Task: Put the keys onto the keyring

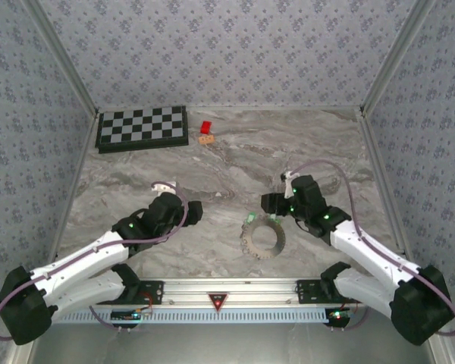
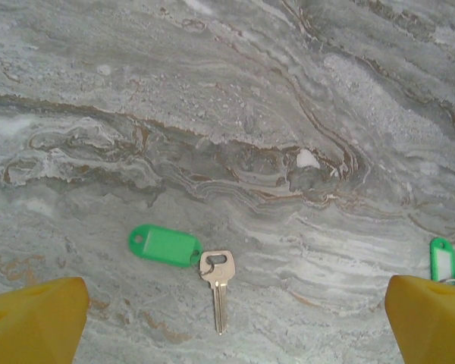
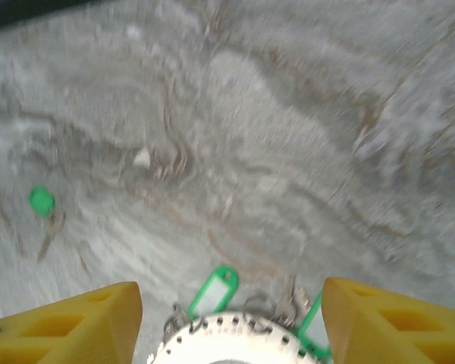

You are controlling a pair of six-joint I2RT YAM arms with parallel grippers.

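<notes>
Lying flat on the grey, brown-veined, marble-look worktop (image 1: 212, 174), the keyring (image 1: 262, 240) is a broad, pale metal ring with an open centre and a row of small holes round its rim. It sits just beneath the right claw (image 3: 231, 284), its rim showing between that claw's two yellow fingers (image 3: 398, 318). Three keys (image 2: 216, 282) can be counted by their rounded, oblong green plastic tags. Two tags touch the ring's rim just ahead of the right claw, and one lies alone just ahead of the left claw (image 2: 236, 292), joined to a thin silver blade. The left claw is released, jaws wide, holding nothing. The right claw's jaws are parted, and no finger touches the ring. Far beyond the left claw lie one flat chequered board (image 1: 142, 127), one small red block (image 1: 206, 127) and one small tan piece (image 1: 206, 139).
</notes>
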